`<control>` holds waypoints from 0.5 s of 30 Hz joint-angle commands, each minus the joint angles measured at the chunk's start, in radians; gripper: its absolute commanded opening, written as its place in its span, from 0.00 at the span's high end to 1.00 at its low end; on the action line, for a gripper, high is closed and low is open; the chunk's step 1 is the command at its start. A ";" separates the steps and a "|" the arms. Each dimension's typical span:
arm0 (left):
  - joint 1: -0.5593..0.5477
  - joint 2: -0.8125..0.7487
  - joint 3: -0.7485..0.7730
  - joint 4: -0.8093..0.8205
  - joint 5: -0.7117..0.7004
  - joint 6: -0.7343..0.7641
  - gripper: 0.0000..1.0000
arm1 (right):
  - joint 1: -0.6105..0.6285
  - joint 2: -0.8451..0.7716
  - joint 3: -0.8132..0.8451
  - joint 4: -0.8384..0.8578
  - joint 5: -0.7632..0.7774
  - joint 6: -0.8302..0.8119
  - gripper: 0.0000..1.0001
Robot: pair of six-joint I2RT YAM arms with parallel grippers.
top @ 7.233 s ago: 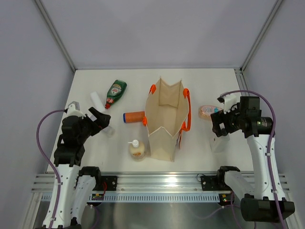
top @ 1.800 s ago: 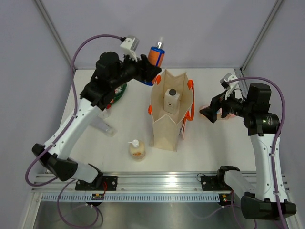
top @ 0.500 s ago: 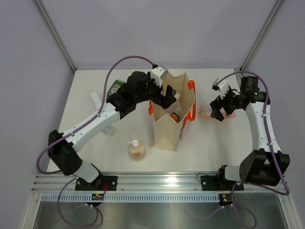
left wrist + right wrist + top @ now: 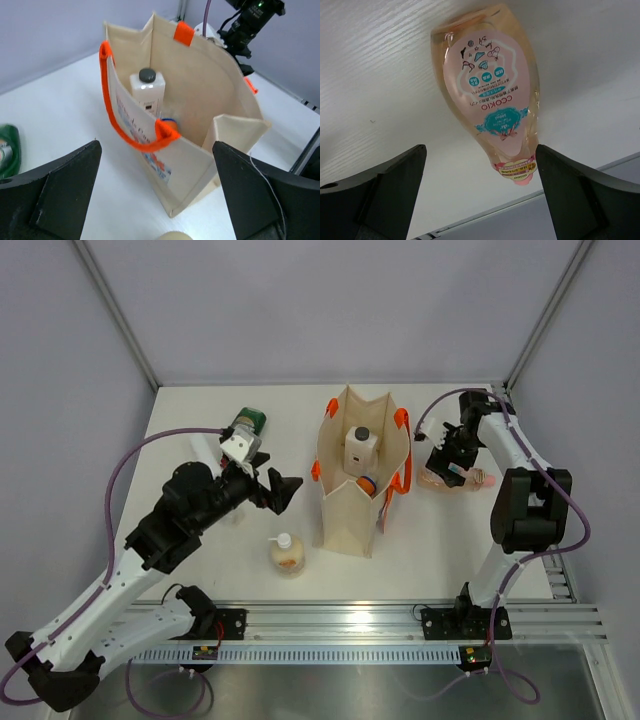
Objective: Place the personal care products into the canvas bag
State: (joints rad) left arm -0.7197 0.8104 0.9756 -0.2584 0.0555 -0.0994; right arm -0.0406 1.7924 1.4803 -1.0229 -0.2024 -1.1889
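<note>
The canvas bag stands upright on the surface, its mouth gaping so things can drop in. The white black-capped bottle and orange cylinder already sit inside. At its 3 o'clock the pink clear bottle lies flat. The right claw is poised over it, fingers spread either side, probably to pinch it. At 9 o'clock the left claw hangs apart, empty.

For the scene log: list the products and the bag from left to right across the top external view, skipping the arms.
white tube → green bottle → cream pump bottle → canvas bag → pink clear bottle. The two containers inside the bag are left out, since they overlap it.
</note>
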 commanded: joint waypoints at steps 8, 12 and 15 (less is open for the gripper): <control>0.003 -0.143 -0.182 -0.038 -0.082 -0.089 0.01 | 0.021 0.088 -0.055 0.113 0.230 -0.188 0.00; 0.003 -0.148 -0.221 -0.031 -0.074 -0.128 0.01 | 0.021 0.142 -0.028 0.113 0.207 -0.207 0.01; 0.003 -0.155 -0.239 -0.030 -0.069 -0.152 0.01 | 0.021 0.173 -0.040 0.118 0.205 -0.233 0.01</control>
State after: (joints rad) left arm -0.7193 0.6693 0.7475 -0.3244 -0.0013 -0.2092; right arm -0.0196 1.9411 1.4265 -0.9146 -0.0170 -1.3563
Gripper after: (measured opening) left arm 0.987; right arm 0.993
